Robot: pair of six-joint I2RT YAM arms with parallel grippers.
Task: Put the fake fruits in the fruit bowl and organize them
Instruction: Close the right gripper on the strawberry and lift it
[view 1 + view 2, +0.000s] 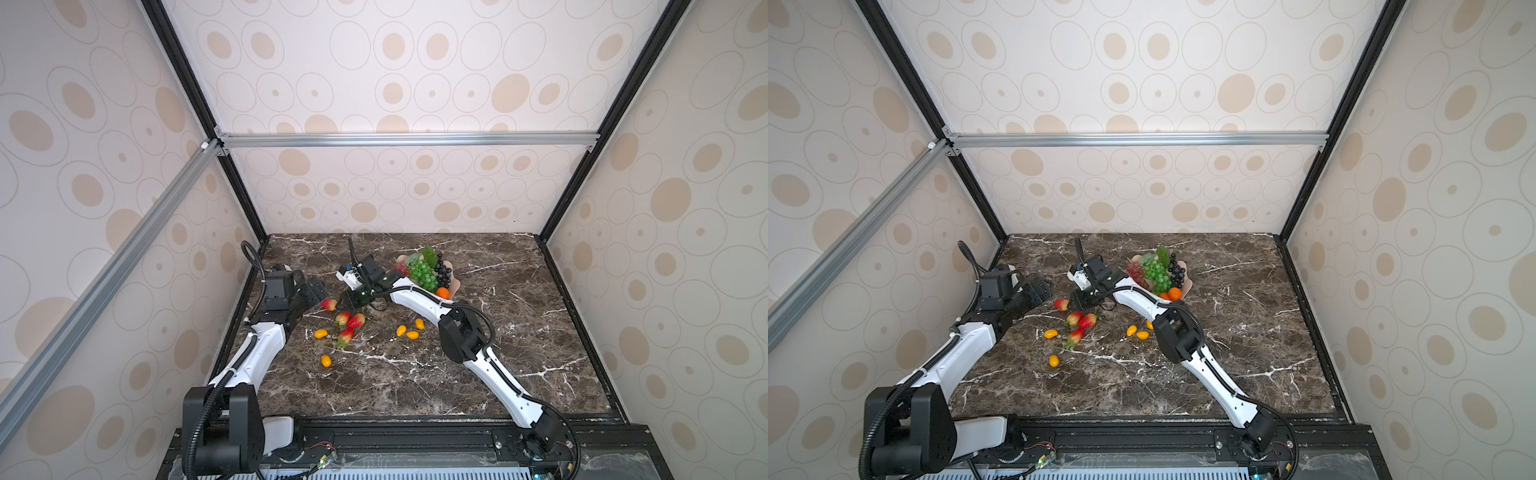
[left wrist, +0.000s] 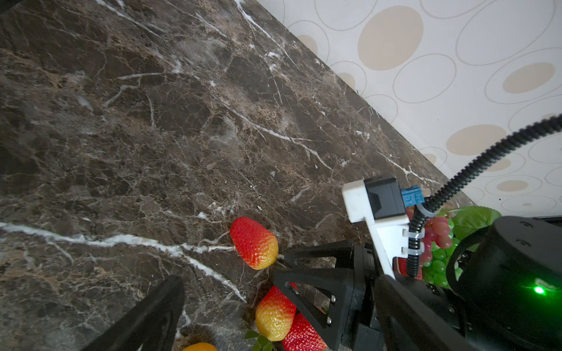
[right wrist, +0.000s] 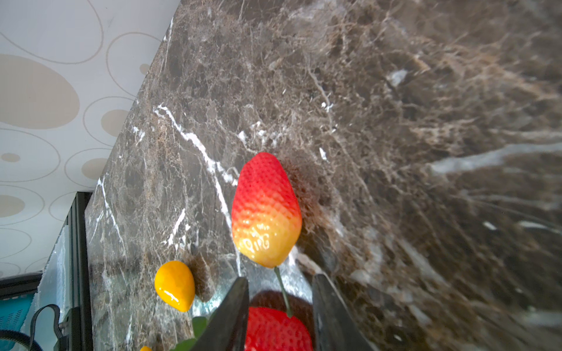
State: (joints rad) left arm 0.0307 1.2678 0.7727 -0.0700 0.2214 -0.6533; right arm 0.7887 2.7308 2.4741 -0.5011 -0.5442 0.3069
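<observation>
Left claw, left of centre in a top view, stands released. Right claw straddles a strawberry on the bench; grip cannot be confirmed.

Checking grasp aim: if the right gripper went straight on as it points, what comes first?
Probably the glossy red plastic strawberry between the fingers of the right gripper; contact is unclear.

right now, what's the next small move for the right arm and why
Probably close the right gripper on the strawberry between its fingers, then lift. The fingers flank it, a firm grip can't be confirmed, and it sits on the table outside the fruit bowl.
</observation>
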